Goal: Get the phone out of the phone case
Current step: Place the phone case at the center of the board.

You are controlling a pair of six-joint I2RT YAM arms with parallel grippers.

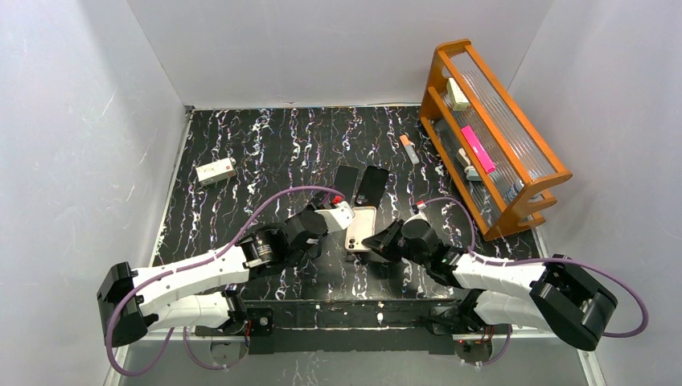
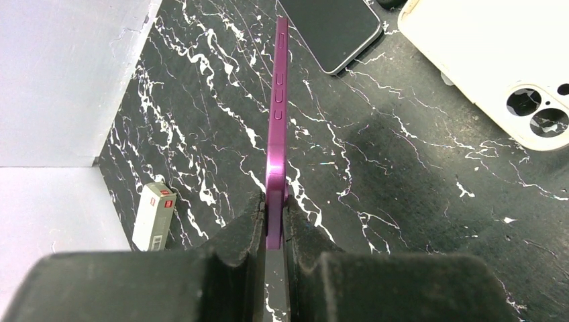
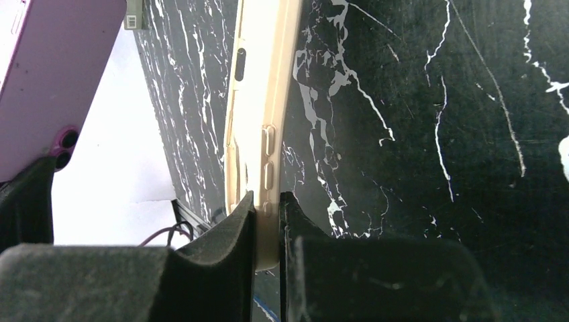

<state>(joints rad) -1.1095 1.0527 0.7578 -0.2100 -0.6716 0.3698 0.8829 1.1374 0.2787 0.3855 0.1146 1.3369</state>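
My left gripper [image 2: 275,221] is shut on the camera end of a purple phone [image 2: 277,114], which I see edge-on above the table. The phone is bare and apart from its case. My right gripper [image 3: 267,221] is shut on the edge of the cream phone case [image 3: 258,100], whose camera cut-outs show in the left wrist view [image 2: 483,60]. In the right wrist view the purple phone's back [image 3: 54,74] is at upper left. In the top view the case [image 1: 361,227] lies between the left gripper [image 1: 338,215] and the right gripper [image 1: 376,240].
Two dark phones [image 1: 346,181] [image 1: 371,185] lie just behind the grippers; one shows in the left wrist view [image 2: 335,30]. A small white box [image 1: 215,171] sits at the far left. An orange rack [image 1: 490,129] with small items stands at the right, a small orange-white item [image 1: 408,149] beside it.
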